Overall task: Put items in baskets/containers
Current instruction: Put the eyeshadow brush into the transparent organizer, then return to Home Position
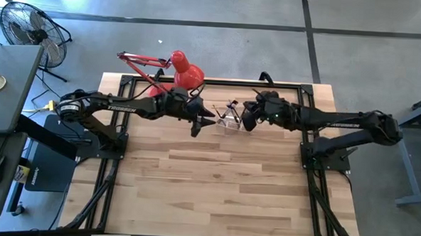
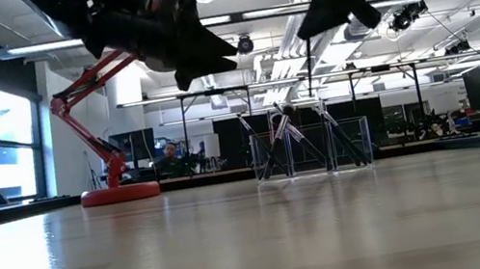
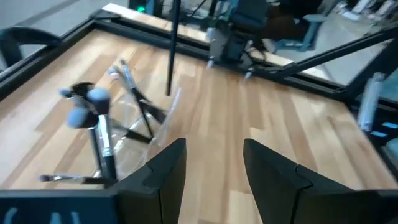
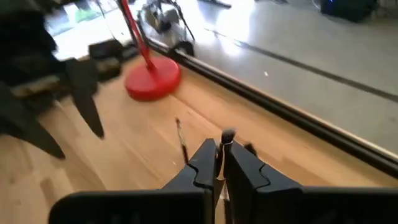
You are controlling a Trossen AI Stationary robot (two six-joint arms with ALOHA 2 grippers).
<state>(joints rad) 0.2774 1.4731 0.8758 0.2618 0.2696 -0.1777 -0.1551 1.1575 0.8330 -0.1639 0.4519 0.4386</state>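
Observation:
A small clear holder (image 1: pixel 229 117) stands on the far middle of the table, between my two grippers. Several brushes (image 2: pixel 284 137) lean inside it with their lower ends on its floor; the left wrist view shows their silver ferrules (image 3: pixel 102 134). My left gripper (image 3: pixel 214 162) hovers open just to the holder's left, above the table (image 2: pixel 213 61), with nothing between its fingers. My right gripper (image 4: pixel 219 152) hangs above the holder's right side (image 2: pixel 315 29), shut on one thin brush. My right gripper pinches a thin brush between its two shut fingers. The brush stands across the fingers, and its silver ferrule and dark bristle tip (image 4: pixel 227 135) stick out past the fingertips. The fingers slant down from the table's right side. The brush's dark handle hangs down below the gripper.
A red desk lamp (image 1: pixel 187 73) stands at the far edge behind my left arm, its round base (image 2: pixel 117 189) on the table left of the holder. The table's black frame runs along the far edge. Bare wood (image 1: pixel 215 182) fills the near half of the table.

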